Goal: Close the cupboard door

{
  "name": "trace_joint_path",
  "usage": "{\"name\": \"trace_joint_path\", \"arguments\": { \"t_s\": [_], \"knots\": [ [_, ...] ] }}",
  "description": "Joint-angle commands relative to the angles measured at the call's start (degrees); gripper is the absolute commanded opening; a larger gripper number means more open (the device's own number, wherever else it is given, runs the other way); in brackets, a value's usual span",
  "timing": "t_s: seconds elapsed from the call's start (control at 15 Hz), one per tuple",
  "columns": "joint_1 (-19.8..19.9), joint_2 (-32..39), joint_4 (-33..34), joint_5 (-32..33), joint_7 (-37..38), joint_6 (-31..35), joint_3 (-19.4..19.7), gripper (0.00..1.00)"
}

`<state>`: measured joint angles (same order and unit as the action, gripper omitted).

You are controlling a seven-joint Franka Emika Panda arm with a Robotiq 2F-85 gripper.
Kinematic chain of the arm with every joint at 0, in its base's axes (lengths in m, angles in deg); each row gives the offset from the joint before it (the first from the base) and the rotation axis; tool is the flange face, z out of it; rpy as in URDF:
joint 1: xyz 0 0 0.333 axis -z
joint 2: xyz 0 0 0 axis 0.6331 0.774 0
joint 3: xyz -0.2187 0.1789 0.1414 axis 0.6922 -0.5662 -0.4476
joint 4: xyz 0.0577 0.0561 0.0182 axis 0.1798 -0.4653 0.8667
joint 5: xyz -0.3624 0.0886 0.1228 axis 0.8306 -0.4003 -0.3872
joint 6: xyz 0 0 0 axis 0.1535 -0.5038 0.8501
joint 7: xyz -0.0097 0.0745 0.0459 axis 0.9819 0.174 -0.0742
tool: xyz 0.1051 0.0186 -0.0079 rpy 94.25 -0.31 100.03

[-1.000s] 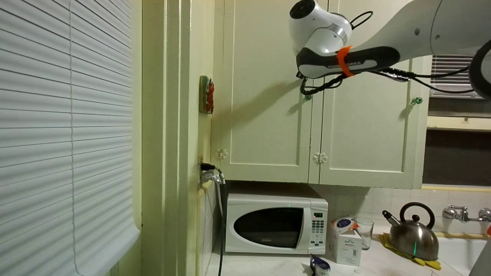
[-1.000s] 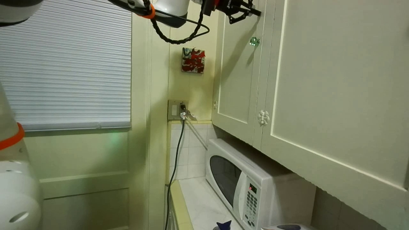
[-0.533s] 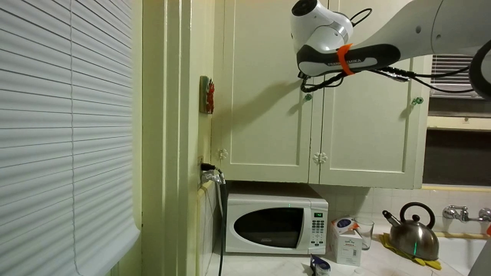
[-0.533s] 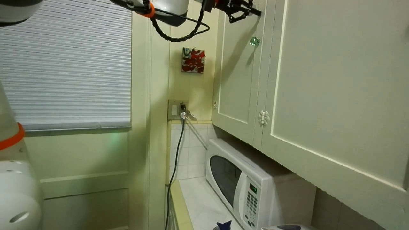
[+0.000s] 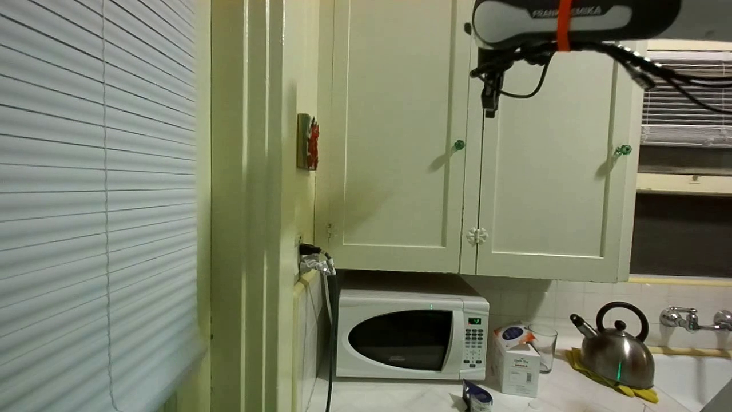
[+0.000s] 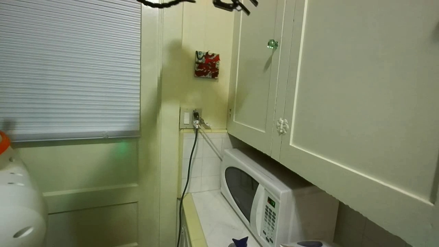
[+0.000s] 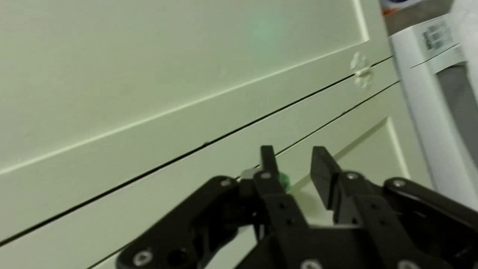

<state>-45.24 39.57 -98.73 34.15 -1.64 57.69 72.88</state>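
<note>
The cream-white cupboard door (image 5: 394, 114) hangs above the microwave and lies flush with its frame. It also shows in an exterior view (image 6: 255, 89) and at lower right in the wrist view (image 7: 373, 149). Its green round knob (image 5: 458, 145) sits by the right long edge; in the wrist view the knob (image 7: 284, 181) is partly hidden behind a finger. My gripper (image 7: 293, 158) is open, with nothing between its fingers. In an exterior view the gripper (image 6: 251, 7) shows at the top edge, above knob height and apart from the door; its body is out of frame.
A matching cream door (image 5: 549, 189) with its own knob (image 5: 623, 150) hangs to the right. Below are a microwave (image 5: 412, 337), boxes (image 5: 517, 366), a glass (image 5: 546, 349) and a kettle (image 5: 617, 355). A small red picture (image 6: 207, 65) hangs on the side wall.
My arm has moved up and right in an exterior view. The gripper has drawn back from the door, where its fingertip was close to or touching the knob edge. The door has not visibly moved.
</note>
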Motion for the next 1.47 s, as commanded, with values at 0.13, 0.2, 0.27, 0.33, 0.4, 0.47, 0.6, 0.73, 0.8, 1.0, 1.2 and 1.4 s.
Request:
{"name": "trace_joint_path", "arguments": {
  "t_s": [0.13, 0.2, 0.27, 0.33, 0.4, 0.47, 0.6, 0.73, 0.8, 1.0, 1.2, 1.4],
  "knots": [
    [-1.76, -16.12, -9.71, -11.37, -2.22, -21.1, -0.81, 0.78],
    [-1.7, -18.42, -11.78, -12.43, 0.0, -25.17, -1.44, 0.87],
    [-1.86, -21.28, -15.08, -13.29, 3.27, -27.12, -1.86, 0.94],
    [-2.17, -23.61, -17.93, -13.93, 5.86, -29.81, -2.28, 0.99],
    [-2.87, -25.81, -21.55, -14.78, 9.11, -30.49, -2.42, 1.0],
    [-3.42, -27.59, -24.53, -15.71, 11.98, -30.86, -2.55, 1.0],
    [-4.18, -30.76, -31.56, -17.13, 16.85, -30.55, -2.81, 1.0],
    [-5.19, -33.28, -38.7, -18.95, 20.23, -29.67, -2.49, 1.0],
    [-5.5, -34.34, -42.3, -19.34, 21.83, -28.59, -2.37, 1.0],
    [-6.21, -36.36, -53.3, -18.76, 26.07, -21.48, -1.41, 1.0],
    [-4.65, -35.93, -63.74, -17.09, 29.18, -9.03, 1.23, 1.0],
    [-5.35, -32.33, -69.09, -6.86, 36.84, 6.49, 8.2, 1.0]
  ]
}}
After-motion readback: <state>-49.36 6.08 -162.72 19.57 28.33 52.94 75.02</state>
